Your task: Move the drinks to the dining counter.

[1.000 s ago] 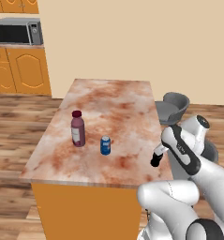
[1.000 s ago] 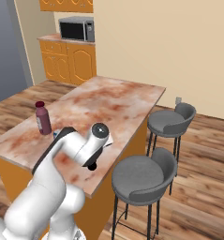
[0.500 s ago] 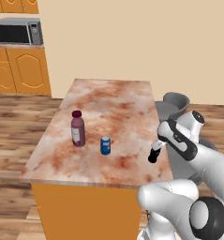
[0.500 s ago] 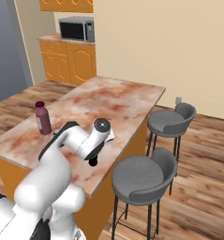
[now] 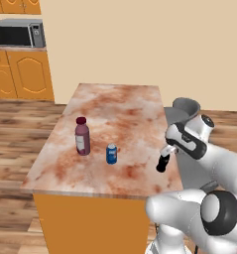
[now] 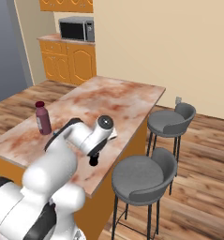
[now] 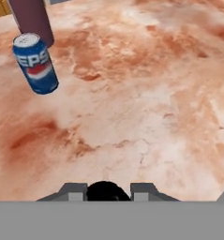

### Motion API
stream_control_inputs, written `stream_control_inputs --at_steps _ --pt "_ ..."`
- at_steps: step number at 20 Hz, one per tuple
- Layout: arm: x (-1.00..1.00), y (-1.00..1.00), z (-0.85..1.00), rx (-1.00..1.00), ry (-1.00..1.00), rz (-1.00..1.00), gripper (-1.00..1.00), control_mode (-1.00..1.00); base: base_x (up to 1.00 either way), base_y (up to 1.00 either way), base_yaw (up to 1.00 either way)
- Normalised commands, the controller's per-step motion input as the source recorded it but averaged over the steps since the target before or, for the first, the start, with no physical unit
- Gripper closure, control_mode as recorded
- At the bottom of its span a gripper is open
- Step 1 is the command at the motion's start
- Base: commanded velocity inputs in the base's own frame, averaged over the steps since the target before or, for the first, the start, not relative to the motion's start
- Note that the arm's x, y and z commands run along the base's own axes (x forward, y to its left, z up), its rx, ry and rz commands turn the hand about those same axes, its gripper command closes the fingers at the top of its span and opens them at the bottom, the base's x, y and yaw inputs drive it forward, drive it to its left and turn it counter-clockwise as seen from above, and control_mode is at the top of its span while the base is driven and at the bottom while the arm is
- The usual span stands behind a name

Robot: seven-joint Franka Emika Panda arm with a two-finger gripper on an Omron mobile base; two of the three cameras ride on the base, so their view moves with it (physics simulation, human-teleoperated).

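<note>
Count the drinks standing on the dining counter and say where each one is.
2. The bottle stands upright near the dining counter's left edge in the left base view; the blue can stands just right of it, apart from it. No others standing there.

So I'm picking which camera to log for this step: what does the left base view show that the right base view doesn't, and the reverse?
Left base view alone: the short blue can with white markings, standing apart on the counter beside the bottle. In the right base view the arm covers that spot.

Right base view alone: two grey padded bar stools, the nearer and the farther, seen whole along the counter's side.

Both: the small dark maroon bottle with a red cap, upright on the marbled reddish-brown dining counter, a dark bottle held in the gripper over its near edge, and the grey microwave.
</note>
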Motion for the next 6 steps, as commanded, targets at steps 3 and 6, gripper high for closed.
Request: stream_control_inputs --at_steps 3,6 --pt "0.14 0.03 -0.23 0.00 -0.02 0.00 1.00 -1.00 0.00 0.00 0.00" --pt "0.03 0.15 -0.25 0.00 0.00 0.00 1.00 -1.00 0.00 0.00 0.00"
